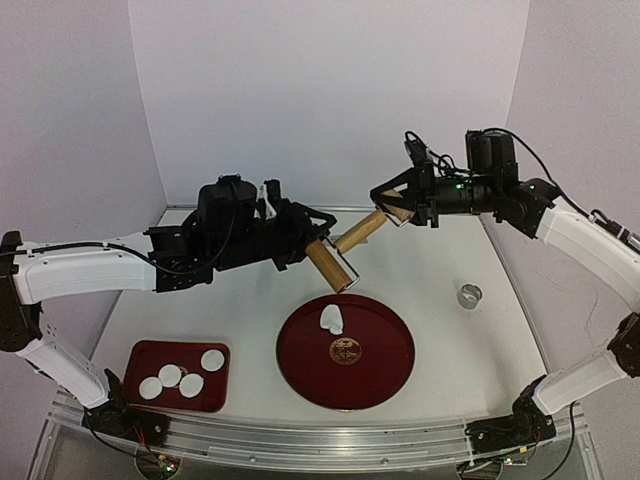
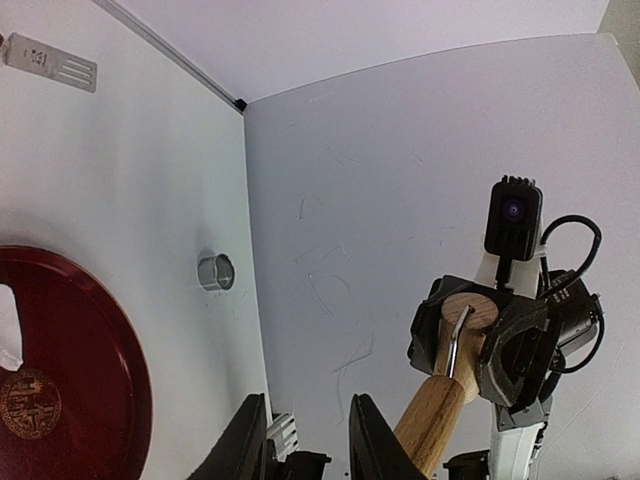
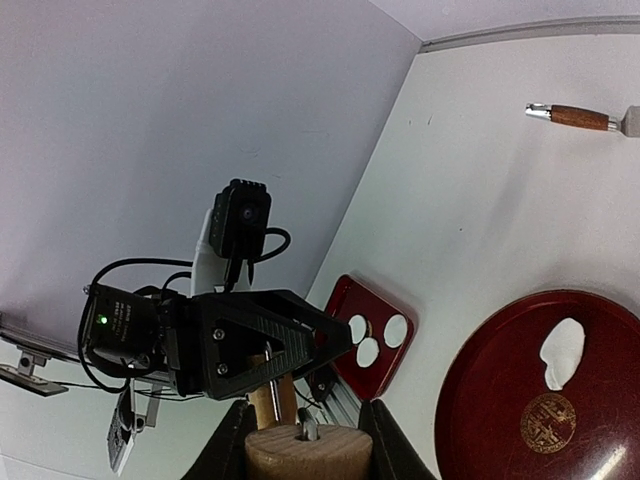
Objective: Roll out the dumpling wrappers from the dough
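Wrappers (image 1: 180, 380) (four) lie well apart from left pincer (image 1: 320, 240) gripping pin (image 1: 333, 266).

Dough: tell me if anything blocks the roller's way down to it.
Nothing visible does. The roller, in the right gripper with the left gripper at its other end, hangs in the air; the dough lies bare.

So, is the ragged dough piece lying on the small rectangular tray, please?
No, the dough piece lies on the round red plate instead.
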### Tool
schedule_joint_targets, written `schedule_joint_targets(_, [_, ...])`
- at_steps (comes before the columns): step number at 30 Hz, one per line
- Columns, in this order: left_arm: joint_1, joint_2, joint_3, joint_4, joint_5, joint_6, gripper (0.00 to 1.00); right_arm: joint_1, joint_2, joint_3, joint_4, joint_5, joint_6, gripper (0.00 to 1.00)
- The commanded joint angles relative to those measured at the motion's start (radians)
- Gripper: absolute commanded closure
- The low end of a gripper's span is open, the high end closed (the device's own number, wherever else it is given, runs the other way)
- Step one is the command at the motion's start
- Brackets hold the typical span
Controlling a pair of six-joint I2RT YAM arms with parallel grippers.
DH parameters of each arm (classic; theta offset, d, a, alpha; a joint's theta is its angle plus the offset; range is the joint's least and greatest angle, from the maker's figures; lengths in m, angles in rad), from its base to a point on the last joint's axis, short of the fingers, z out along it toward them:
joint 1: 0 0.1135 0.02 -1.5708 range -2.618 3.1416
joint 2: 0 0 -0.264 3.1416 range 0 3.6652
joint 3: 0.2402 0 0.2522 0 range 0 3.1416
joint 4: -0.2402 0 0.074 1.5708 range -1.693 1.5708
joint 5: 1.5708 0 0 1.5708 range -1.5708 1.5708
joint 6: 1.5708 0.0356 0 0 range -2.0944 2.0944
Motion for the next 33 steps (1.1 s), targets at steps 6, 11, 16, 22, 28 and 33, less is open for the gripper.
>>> schedule_joint_targets(6, [0.068,0.078,-0.023,-0.202,0.160,-0.120,1.00,0.080,0.010,0.160,0.108,-0.440,-0.047,1.00])
schedule_joint_targets(11, [0.096,0.112,-0.036,-0.201,0.210,-0.148,1.00,0.093,0.020,0.207,0.113,-0.494,-0.027,1.00])
schedule_joint_targets(16, [0.121,0.137,-0.036,-0.196,0.237,-0.164,1.00,0.105,0.014,0.197,0.111,-0.519,-0.019,1.00])
schedule_joint_targets(22, [0.125,0.137,0.017,-0.118,0.211,0.022,1.00,0.105,0.031,0.079,0.098,-0.463,0.048,0.71])
schedule_joint_targets(28, [0.125,0.160,0.137,-0.192,0.229,0.224,1.00,0.102,0.084,0.034,0.035,-0.498,0.064,0.48])
schedule_joint_targets(33, [0.134,0.199,0.228,-0.285,0.230,0.296,1.00,0.101,0.088,0.037,-0.007,-0.497,0.048,0.40])
